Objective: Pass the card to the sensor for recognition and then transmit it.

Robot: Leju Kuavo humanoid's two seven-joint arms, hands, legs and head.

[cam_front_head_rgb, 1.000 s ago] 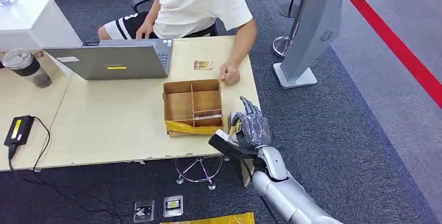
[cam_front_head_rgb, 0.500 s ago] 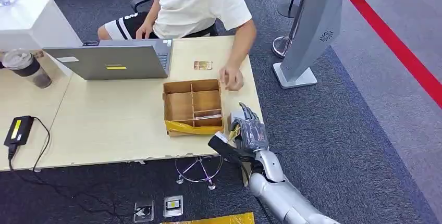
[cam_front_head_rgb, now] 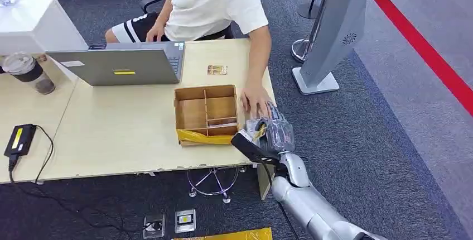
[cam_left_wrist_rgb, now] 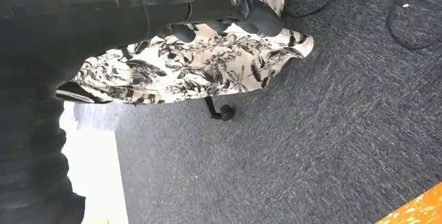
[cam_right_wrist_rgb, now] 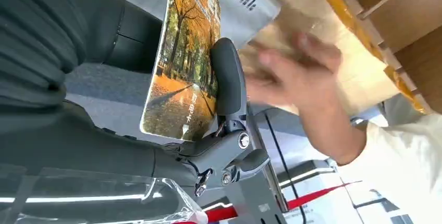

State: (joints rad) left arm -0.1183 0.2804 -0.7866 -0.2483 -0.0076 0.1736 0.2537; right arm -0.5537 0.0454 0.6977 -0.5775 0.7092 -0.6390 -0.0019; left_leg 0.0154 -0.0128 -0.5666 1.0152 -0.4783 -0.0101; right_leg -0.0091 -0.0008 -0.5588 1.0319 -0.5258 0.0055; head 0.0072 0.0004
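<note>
Autumn-printed card (cam_right_wrist_rgb: 182,62) pinched in right hand (cam_front_head_rgb: 271,134) beside person's hand (cam_front_head_rgb: 255,99).

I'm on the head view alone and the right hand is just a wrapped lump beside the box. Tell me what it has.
Observer: The right hand holds a card printed with autumn trees, thumb across its face.
Operator: Report the person.
Observer: The person's hand is blurred, spread just beyond the card, beside the box.
Operator: Now the left hand.
Observer: The left hand hangs over carpet, against a floral cushion, holding nothing.
</note>
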